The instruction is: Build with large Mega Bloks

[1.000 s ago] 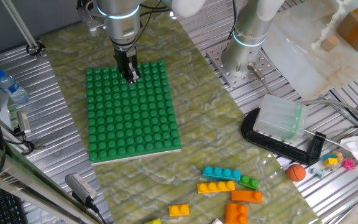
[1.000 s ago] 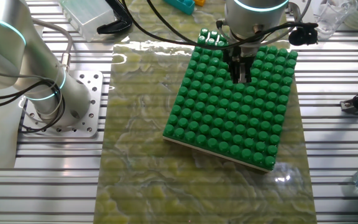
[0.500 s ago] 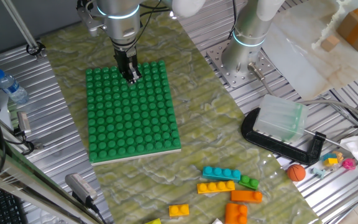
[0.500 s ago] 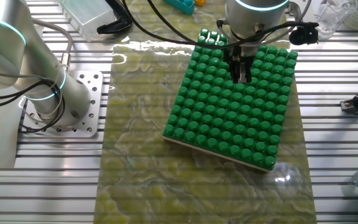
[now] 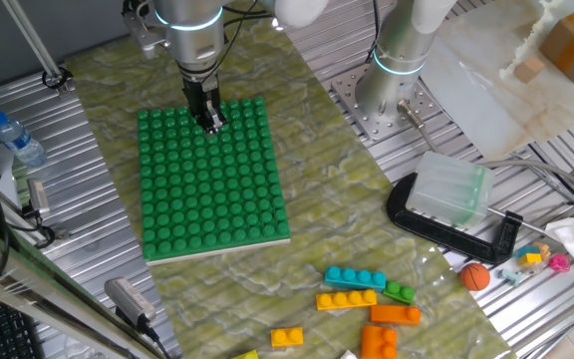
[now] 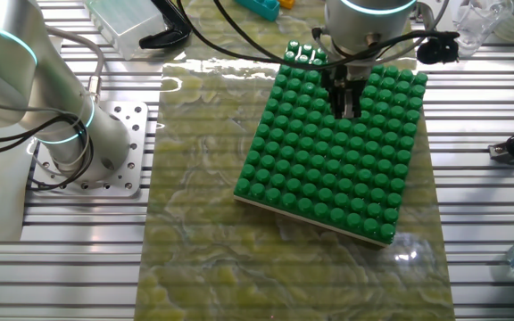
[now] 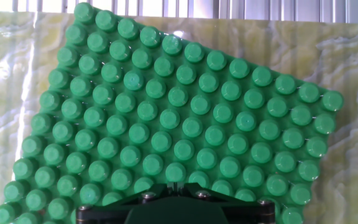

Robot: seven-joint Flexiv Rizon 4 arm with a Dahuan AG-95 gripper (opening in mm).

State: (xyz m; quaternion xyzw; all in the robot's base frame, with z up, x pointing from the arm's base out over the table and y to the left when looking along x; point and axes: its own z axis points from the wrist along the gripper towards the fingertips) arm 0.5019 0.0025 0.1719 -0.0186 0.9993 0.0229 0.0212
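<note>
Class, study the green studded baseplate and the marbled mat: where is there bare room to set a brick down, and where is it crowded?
The baseplate is bare of bricks; the hand hangs high above it, near its far edge. The mat lies free between baseplate and clamp. Crowded: the loose bricks in the mat's near corner.

Green baseplate (image 5: 212,184), orange ball (image 5: 475,276)

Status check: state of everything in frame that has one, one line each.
gripper: high above the baseplate's far rows, holding nothing visible; jaws look close together, open or shut unclear.
baseplate: flat on the mat, no bricks on it.
cyan brick: loose on the mat, studs up.
yellow brick: loose, beside the cyan one.
orange brick: loose, lying flat.
water bottle: lying on its side, cap on.
</note>
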